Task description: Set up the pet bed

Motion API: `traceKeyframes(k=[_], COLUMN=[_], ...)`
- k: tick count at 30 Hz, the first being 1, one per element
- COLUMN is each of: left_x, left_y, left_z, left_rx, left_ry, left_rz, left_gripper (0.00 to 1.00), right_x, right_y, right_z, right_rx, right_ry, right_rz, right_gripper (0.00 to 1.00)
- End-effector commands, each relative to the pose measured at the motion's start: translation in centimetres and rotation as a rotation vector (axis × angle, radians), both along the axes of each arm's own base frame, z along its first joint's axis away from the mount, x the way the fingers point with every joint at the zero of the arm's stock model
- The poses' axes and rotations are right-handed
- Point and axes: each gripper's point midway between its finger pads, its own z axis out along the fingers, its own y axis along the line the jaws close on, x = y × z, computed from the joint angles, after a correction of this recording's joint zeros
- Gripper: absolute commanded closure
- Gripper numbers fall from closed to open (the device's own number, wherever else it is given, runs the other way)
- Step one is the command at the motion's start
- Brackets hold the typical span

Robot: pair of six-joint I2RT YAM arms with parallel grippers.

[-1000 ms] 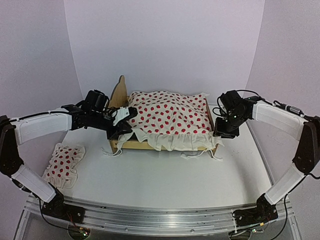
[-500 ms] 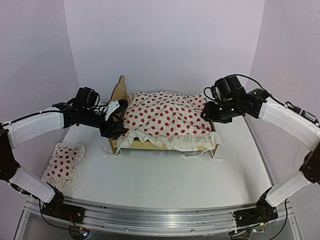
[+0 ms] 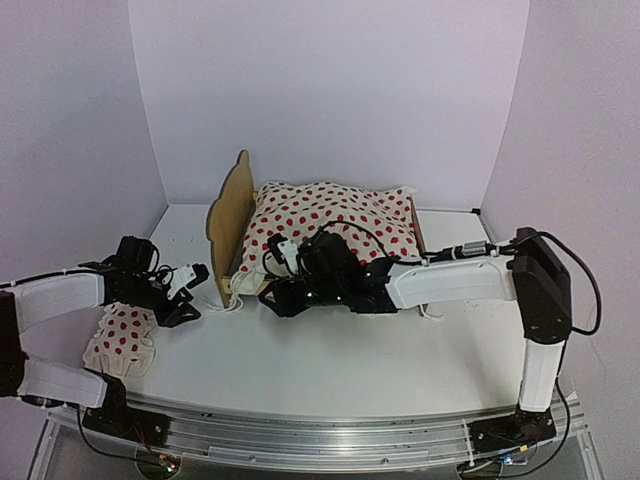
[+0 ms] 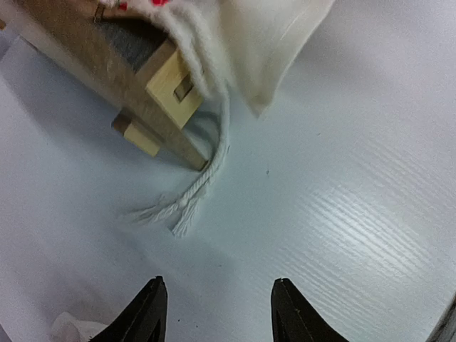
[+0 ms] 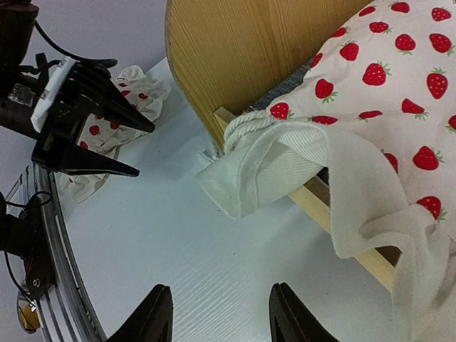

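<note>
The pet bed [image 3: 230,215] stands at the back of the table, its plywood headboard on the left. A cream red-dotted cloth [image 3: 335,215] lies over it. My left gripper [image 3: 195,295] hovers open and empty over the table, left of the bed's near-left corner [image 4: 167,85], where a white cord [image 4: 206,178] trails down. In the left wrist view the left gripper [image 4: 217,313] holds nothing. My right gripper [image 3: 272,302] reaches across the bed's front and is open and empty [image 5: 221,313], just short of a hanging cloth corner [image 5: 263,171] below the headboard [image 5: 249,50].
A small red-dotted pillow [image 3: 125,338] lies on the table at the near left, just to the left of the left gripper [image 5: 146,149]. The right arm [image 3: 450,280] stretches across the bed's front side. White walls close in the back and sides.
The left gripper let go of the cloth at the bed's left corner, opened and drew back toward the pillow. The right arm swung from the foot end across the front to the near-left corner.
</note>
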Motion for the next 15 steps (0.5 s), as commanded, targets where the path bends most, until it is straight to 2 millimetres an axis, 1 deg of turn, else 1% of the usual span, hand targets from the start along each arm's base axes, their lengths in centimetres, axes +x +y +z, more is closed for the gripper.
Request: traceKeyframes(k=[1, 3, 4, 6, 7, 9, 11, 15], left_x=[4.3, 6.1, 6.8, 7.9, 7.9, 7.2, 7.0, 8.1], left_y=[2.0, 3.0, 3.4, 3.4, 3.1, 2.3, 1.6, 1.1], left_z=[-0.5, -1.0, -1.7, -2.0, -2.2, -3.4, -3.8, -4.9], left_rx=[0.115, 0.138, 0.14, 0.143, 0.137, 0.128, 0.114, 0.123], left_ry=[-0.157, -0.171, -0.148, -0.115, -0.1, -0.038, -0.014, 0.001], left_rz=[-0.022, -0.034, -0.045, -0.104, -0.155, -0.275, -0.372, -0.508], left_gripper=[0.49, 0.48, 0.48, 0.48, 0.47, 0.44, 0.4, 0.38], right_x=[1.3, 1.3, 1.3, 1.2, 1.2, 1.2, 1.3, 1.3], right_y=[2.9, 2.9, 2.8, 2.6, 2.4, 1.9, 1.4, 0.8], right_z=[2.7, 1.9, 1.6, 1.6, 1.5, 1.2, 1.0, 1.0], right_rx=[0.163, 0.157, 0.156, 0.149, 0.142, 0.125, 0.11, 0.097], right_ry=[-0.059, -0.05, -0.051, -0.064, -0.071, -0.087, -0.101, -0.114], right_rz=[0.02, 0.015, 0.013, 0.016, 0.014, 0.008, 0.0, -0.007], right_gripper=[0.55, 0.55, 0.55, 0.55, 0.55, 0.54, 0.54, 0.54])
